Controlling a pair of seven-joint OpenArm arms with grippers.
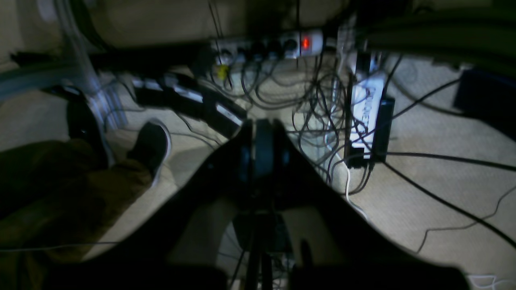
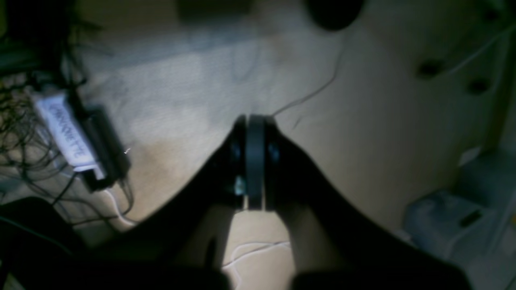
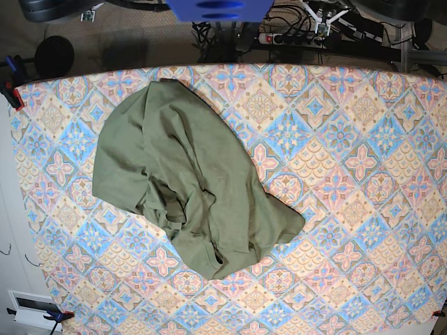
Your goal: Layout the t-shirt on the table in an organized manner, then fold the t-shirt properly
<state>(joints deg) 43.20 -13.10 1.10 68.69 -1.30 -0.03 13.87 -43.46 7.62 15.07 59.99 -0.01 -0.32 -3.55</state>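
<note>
The olive-green t-shirt (image 3: pixel 188 181) lies crumpled and bunched on the left half of the patterned table (image 3: pixel 349 153), with folds piled toward its lower middle. The tips of both grippers show at the top edge of the base view. In the left wrist view my left gripper (image 1: pixel 263 133) is shut with nothing between its fingers, hanging over the floor. In the right wrist view my right gripper (image 2: pixel 254 129) is also shut and empty above bare floor. Neither wrist view shows the t-shirt or the table.
Below the left gripper are a power strip with a red switch (image 1: pixel 300 43), tangled cables (image 1: pixel 322 100), a white power unit (image 1: pixel 365 108) and a person's shoe (image 1: pixel 151 143). A pale plastic box (image 2: pixel 451 217) sits right of the right gripper. A clamp (image 3: pixel 12 94) grips the table's far left corner.
</note>
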